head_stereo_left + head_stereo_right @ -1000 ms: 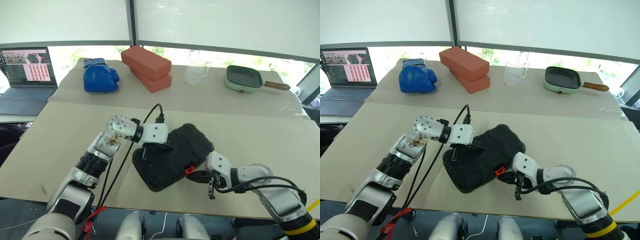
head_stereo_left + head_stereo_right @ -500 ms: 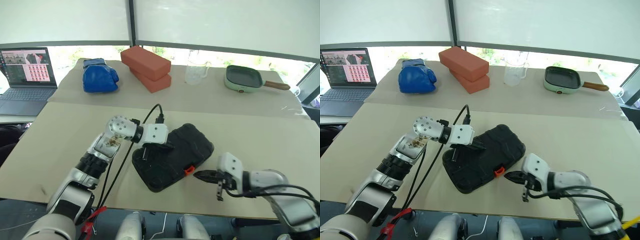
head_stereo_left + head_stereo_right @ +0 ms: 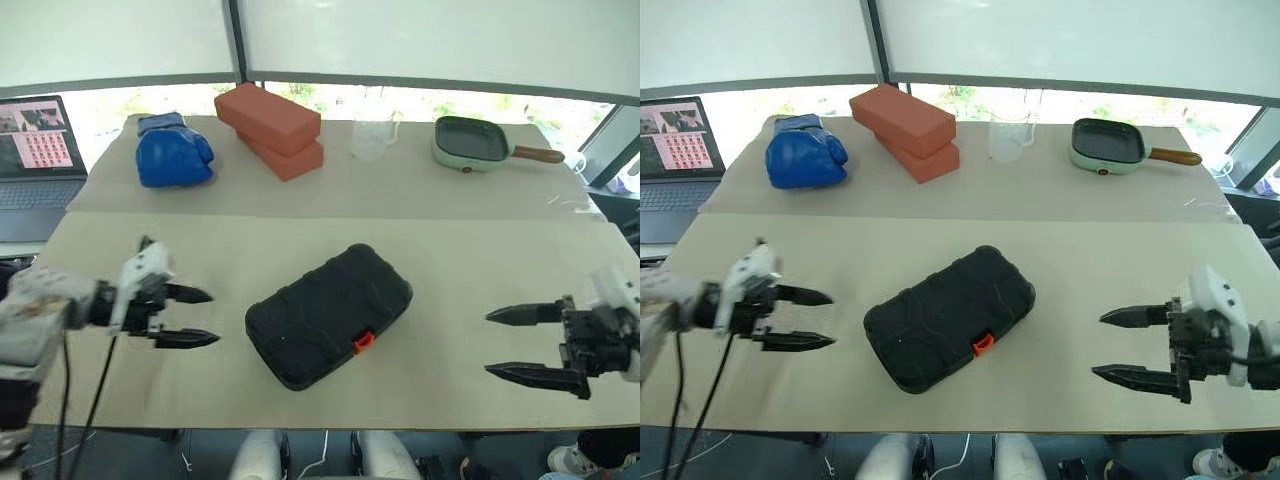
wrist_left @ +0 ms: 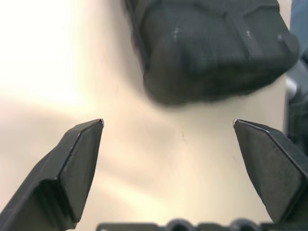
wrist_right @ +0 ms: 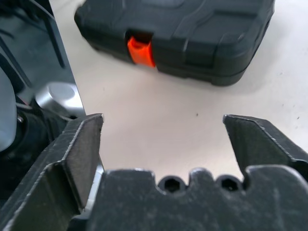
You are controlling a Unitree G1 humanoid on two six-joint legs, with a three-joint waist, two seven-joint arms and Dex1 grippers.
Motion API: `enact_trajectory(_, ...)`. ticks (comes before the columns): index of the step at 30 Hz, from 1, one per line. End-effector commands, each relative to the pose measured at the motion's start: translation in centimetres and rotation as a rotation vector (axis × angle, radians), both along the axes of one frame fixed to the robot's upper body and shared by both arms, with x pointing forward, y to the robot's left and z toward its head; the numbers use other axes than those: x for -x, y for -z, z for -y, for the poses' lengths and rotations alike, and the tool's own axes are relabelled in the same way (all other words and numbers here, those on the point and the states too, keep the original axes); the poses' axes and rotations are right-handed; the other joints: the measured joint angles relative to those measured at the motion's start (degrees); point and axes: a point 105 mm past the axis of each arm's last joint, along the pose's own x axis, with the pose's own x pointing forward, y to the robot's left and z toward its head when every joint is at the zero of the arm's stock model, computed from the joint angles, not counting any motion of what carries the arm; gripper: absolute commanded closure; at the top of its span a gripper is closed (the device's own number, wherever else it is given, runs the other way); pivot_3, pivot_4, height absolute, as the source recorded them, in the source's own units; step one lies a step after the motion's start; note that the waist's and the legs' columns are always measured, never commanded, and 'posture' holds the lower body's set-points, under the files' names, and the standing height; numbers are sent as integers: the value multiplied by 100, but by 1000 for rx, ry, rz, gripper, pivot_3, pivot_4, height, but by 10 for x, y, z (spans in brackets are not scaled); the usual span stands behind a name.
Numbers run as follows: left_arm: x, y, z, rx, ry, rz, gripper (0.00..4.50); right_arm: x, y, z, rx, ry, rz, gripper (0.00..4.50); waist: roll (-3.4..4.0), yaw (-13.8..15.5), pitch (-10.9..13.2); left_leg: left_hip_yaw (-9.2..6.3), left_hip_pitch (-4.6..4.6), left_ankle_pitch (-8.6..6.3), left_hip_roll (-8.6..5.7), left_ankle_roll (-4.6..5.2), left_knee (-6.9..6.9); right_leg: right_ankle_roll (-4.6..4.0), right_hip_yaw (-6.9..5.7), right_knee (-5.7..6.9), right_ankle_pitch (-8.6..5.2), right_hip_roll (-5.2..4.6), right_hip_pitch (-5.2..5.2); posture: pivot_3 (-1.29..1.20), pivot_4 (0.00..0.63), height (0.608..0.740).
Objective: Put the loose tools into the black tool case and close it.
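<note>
Up close, orange latch (image 5: 140,51) on shut black tool case (image 3: 328,314); both grippers spread.

Between the left pincer (image 3: 196,316) and the right pincer (image 3: 518,343) the closed black tool case (image 3: 328,313) is the one obstacle on the near table (image 3: 470,270), well apart from both. Bare tabletop lies between each pincer's spread fingers and the case's nearest end. Beyond the case from both pincers, along the far side, stand a blue boxing glove (image 3: 172,153), red bricks (image 3: 271,129), a clear jug (image 3: 372,139) and a green pan (image 3: 472,144)
</note>
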Motion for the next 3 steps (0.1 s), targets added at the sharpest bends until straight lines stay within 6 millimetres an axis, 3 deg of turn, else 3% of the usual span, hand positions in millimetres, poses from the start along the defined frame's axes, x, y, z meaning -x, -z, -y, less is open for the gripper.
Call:
enact_trajectory(1, 7, -19, -3, 11, -21, 70, 44, -4, -21, 1, -53, -11, 31, 7, 6, 65, 6, 1, -3, 0, -9, -1, 0, 7, 1, -2, 3, -11, -3, 0, 150, 738)
enact_trajectory(3, 10, -22, 0, 39, -29, 77, 44, -8, -26, 0, -84, -8, 32, 7, 5, 90, 6, 2, -7, -1, -23, -1, 0, 14, 1, -5, 1, -24, -5, 0, 150, 738)
